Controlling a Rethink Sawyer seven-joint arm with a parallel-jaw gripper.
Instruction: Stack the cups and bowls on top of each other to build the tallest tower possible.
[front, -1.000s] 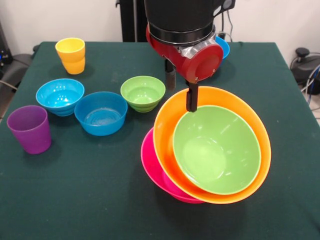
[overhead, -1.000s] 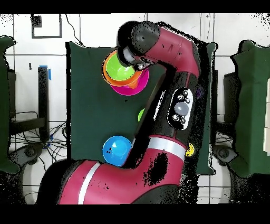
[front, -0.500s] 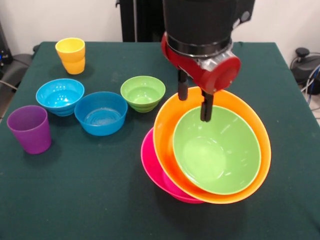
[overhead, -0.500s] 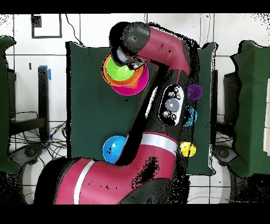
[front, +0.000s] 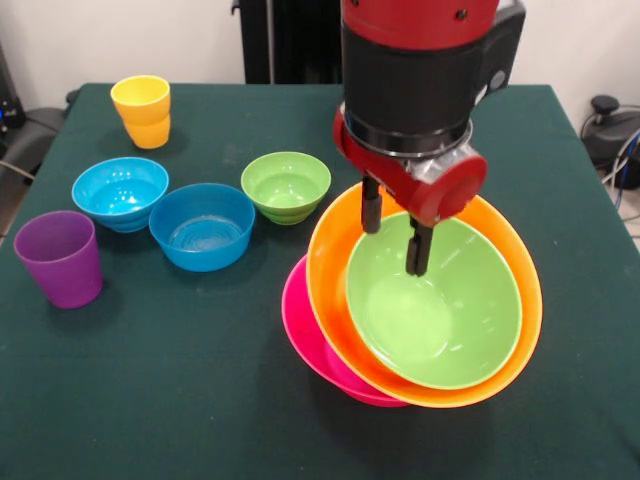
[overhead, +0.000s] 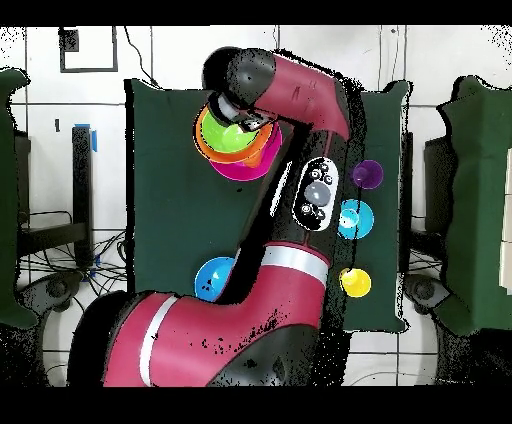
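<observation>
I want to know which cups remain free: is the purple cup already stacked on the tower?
No: in the front view the purple cup stands alone on the table, well apart from the tower.

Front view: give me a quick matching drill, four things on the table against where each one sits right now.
Things:
1. yellow cup
2. purple cup
3. large green bowl
4. pink bowl

Places:
A. nested inside the large orange bowl, under the gripper with its fingers apart
B. at the bottom of the tilted pile
C. alone at the table's far left corner
D. at the left edge, nearer the camera than the cyan bowl

Pairs: 1-C, 2-D, 3-A, 4-B
</observation>
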